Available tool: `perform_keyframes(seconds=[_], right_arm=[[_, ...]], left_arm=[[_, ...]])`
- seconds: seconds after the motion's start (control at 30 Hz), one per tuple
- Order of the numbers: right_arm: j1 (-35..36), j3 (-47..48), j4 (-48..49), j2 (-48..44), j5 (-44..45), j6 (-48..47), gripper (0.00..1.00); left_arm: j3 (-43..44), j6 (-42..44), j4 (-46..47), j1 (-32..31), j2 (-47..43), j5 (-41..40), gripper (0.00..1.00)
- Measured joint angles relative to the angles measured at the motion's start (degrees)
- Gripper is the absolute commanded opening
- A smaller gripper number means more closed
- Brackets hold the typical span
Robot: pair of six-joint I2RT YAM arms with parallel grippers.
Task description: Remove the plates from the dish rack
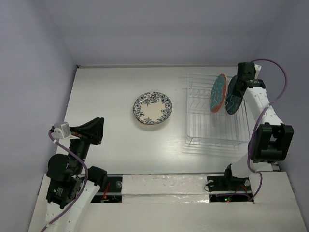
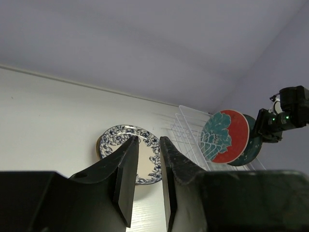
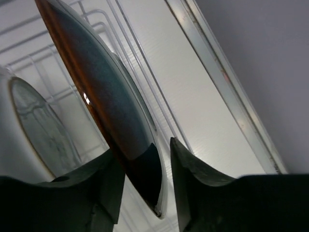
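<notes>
Lavender walls close in a white bench (image 1: pixel 106 87). The rack (image 1: pixel 203 135) stands at its right side, with two plates upright in the far slots: a red plate (image 1: pixel 218 93) and, just right of it, a teal plate (image 1: pixel 233 99). The right gripper (image 3: pixel 143 146) straddles the teal plate's rim. Its jaws are apart, one finger against the plate and a thin gap showing at the other. A floral plate (image 1: pixel 153 108) lies flat mid-bench, left of the rack. The left gripper (image 2: pixel 147 138) hangs over the bench's near left, well apart from the floral plate, with its jaws slightly parted and nothing between them.
</notes>
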Motion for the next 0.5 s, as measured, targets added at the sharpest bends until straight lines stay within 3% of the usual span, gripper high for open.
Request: perform_keyframes(seconds=[0.13,0.17,0.37,0.5], right_arm=[[0.0,2.01,-2.21,1.14,1.18,-3.08,0.28],[0.0,2.91,-2.69,1.4,1.27,-4.02,0.15],[0.24,3.96,-4.61,1.9,2.29,-11.72,0.0],[0.17,4.98,-5.44,2.29,2.1,-13.22,0.0]], left_arm=[[0.0,0.0,0.0,-0.37,-0.31,-0.07,0.22],[0.0,0.0,0.0,-0.44,-0.37,-0.07,0.22],[0.0,0.0,-0.07,-0.48,-0.94,-0.48,0.22],[0.0,0.0,-0.15,-0.48,-0.94,-0.48,0.22]])
